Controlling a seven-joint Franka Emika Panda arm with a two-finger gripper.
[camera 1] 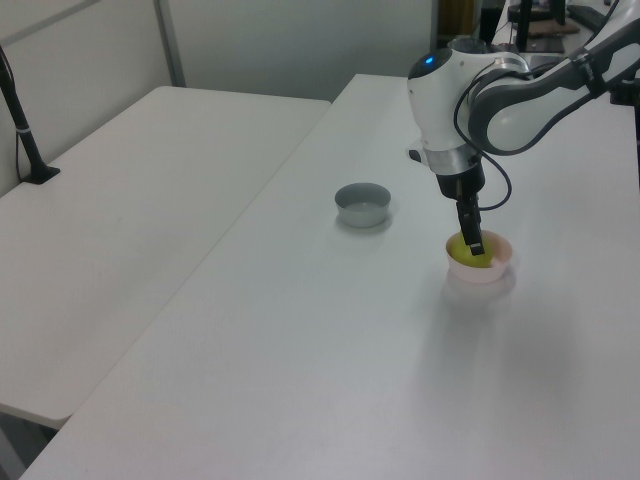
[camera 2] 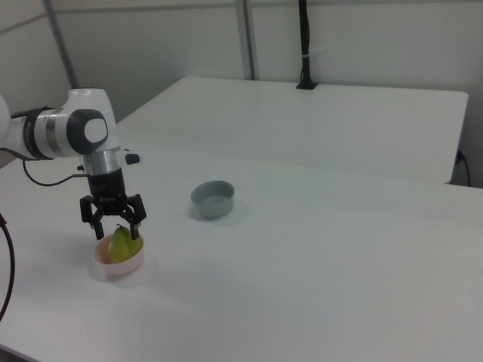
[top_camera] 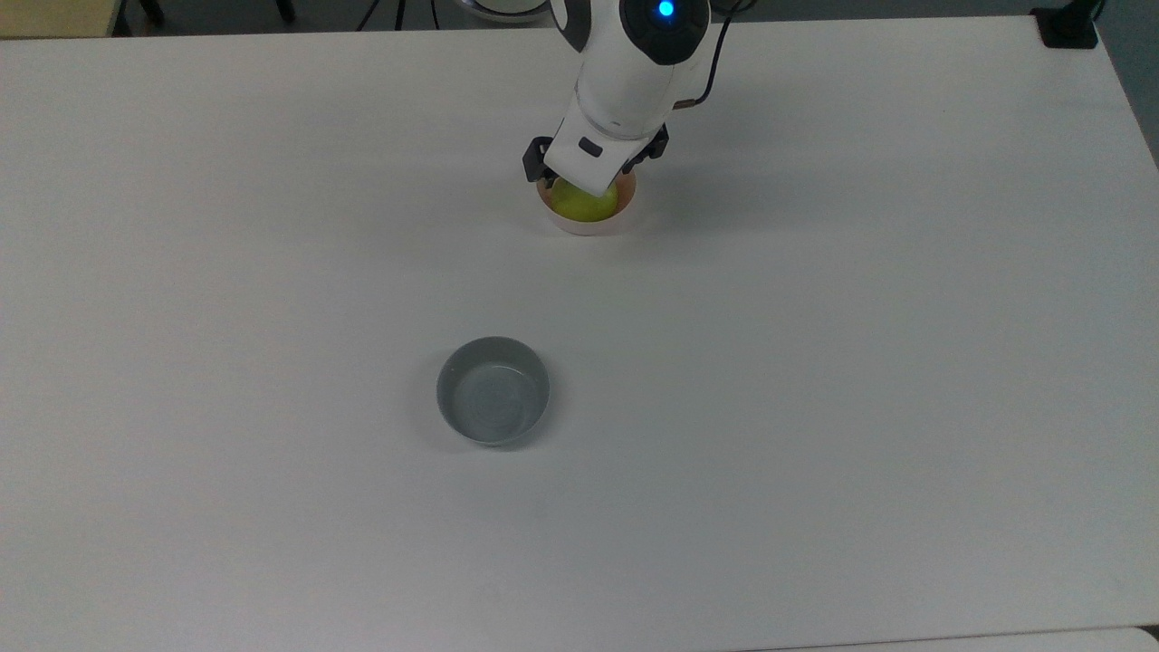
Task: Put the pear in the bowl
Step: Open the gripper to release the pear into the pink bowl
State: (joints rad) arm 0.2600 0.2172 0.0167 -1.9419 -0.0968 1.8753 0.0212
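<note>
The yellow-green pear (top_camera: 584, 203) sits upright inside the pale pink bowl (top_camera: 595, 226) at the far middle of the table in the top view. In the right view the pear (camera 2: 122, 244) rests in the bowl (camera 2: 113, 268) with its stem up. My gripper (camera 2: 115, 229) hangs right over it, open, with a finger on either side of the pear's top. In the left view one dark finger (camera 1: 472, 238) reaches down in front of the pear (camera 1: 463, 254) in the bowl (camera 1: 490, 273). The arm hides the far part of the bowl in the top view.
An empty grey bowl (top_camera: 493, 391) stands apart, nearer the table's middle; it also shows as the grey bowl (camera 1: 362, 203) in the left view and the grey bowl (camera 2: 213, 198) in the right view. A second white table (camera 1: 130, 200) adjoins alongside.
</note>
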